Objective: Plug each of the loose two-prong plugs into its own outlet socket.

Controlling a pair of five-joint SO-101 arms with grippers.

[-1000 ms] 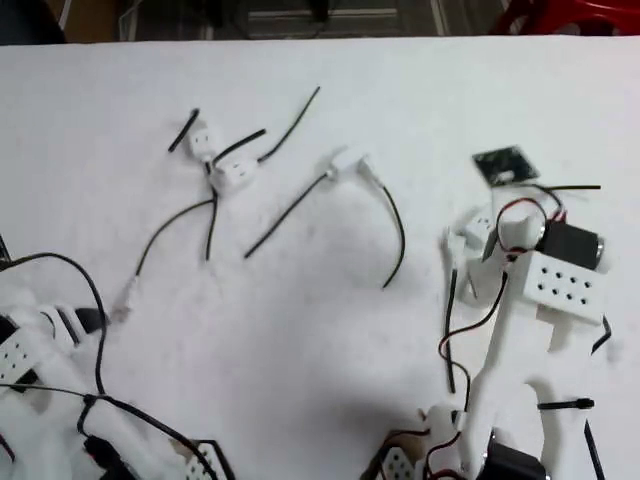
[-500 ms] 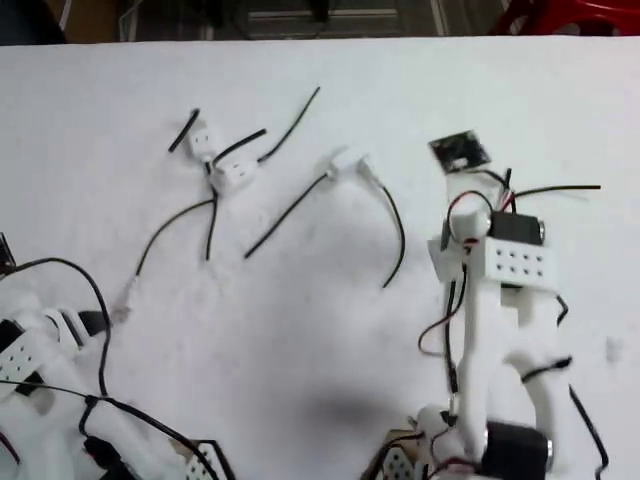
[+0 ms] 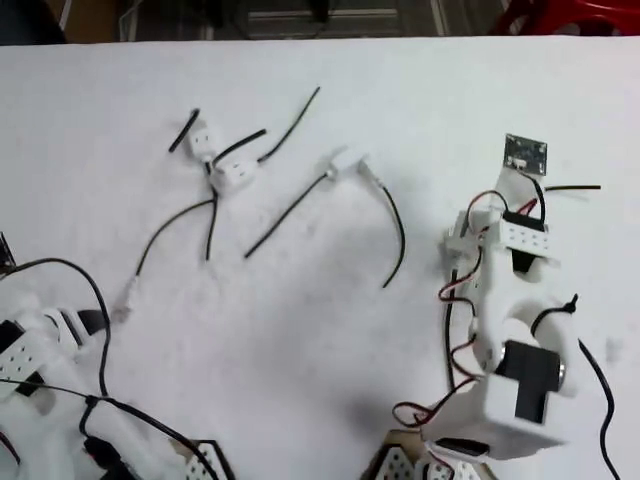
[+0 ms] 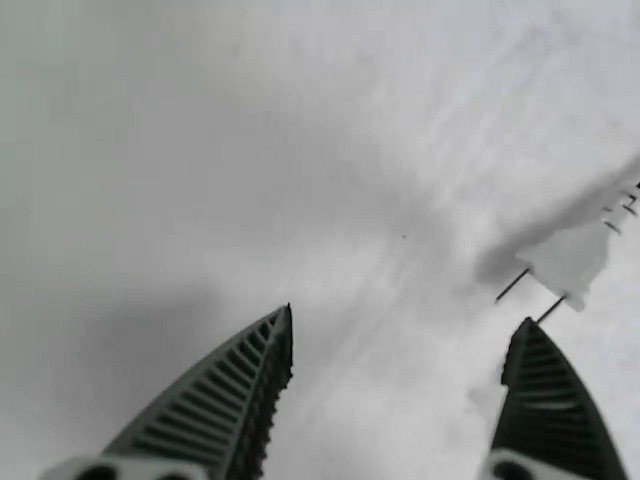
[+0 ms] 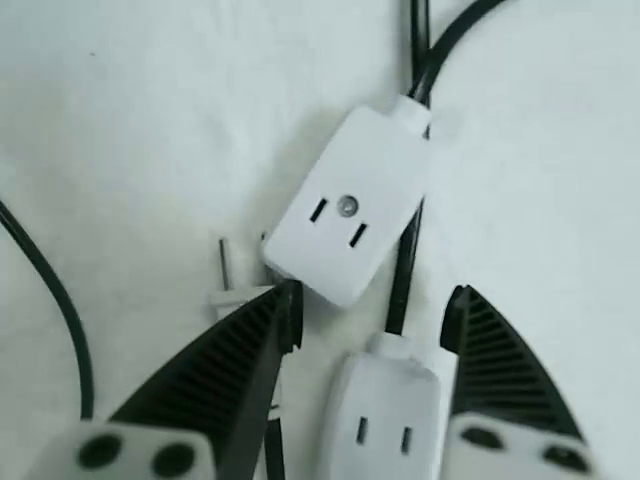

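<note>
Spread wide, the right gripper [image 5: 375, 293] is hovering with a light, rigid socket [image 5: 345, 215] just ahead; its narrow sides are looking the best hold.

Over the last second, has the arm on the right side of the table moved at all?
Yes. The right arm swung its small dark board toward the white connector mid-table, then back, ending farther from it than before.
</note>
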